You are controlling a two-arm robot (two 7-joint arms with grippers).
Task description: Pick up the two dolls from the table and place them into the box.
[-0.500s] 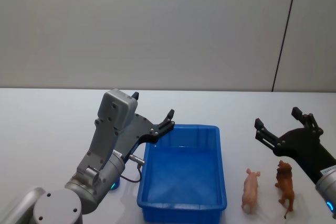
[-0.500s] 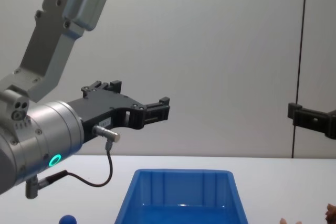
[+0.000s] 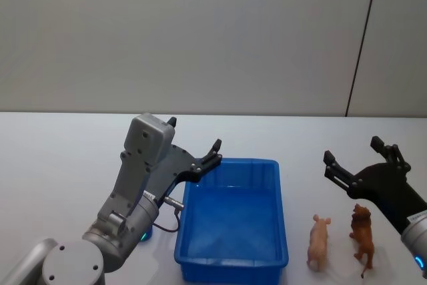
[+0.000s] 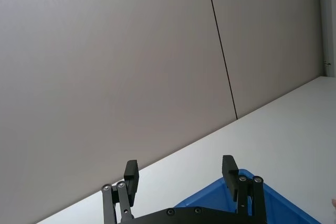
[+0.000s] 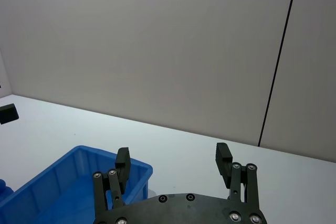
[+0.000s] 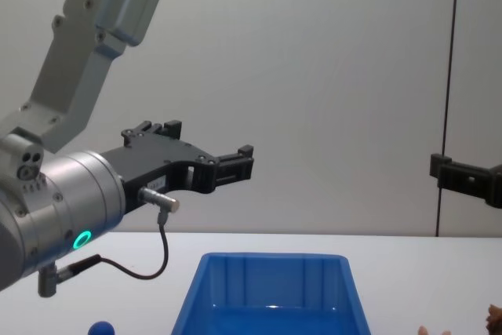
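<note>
Head view first: the blue box [image 3: 230, 221] sits low in the centre of the white table [image 3: 53, 165], and nothing lies inside it. To its right, lower right of the frame, the pale pink doll [image 3: 318, 241] lies just beside the box wall, with the brown doll [image 3: 362, 231] standing next to it, the two close but apart. The left gripper [image 3: 194, 133] hangs over the box's upper left corner, fingers spread wide and holding nothing. The right gripper [image 3: 352, 149] hovers at the right, just above the brown doll, fingers wide as well. On to the left wrist view: both black fingers [image 4: 131, 174] stand far apart at the bottom, with a blue corner of the box showing at the lower right. Right wrist view: fingers wide again, empty, the box at the lower left. Chest view: the left gripper reaches in from the left above the box, and a small blue doll [image 6: 100, 328] peeks up at the bottom edge, left of the box.
</note>
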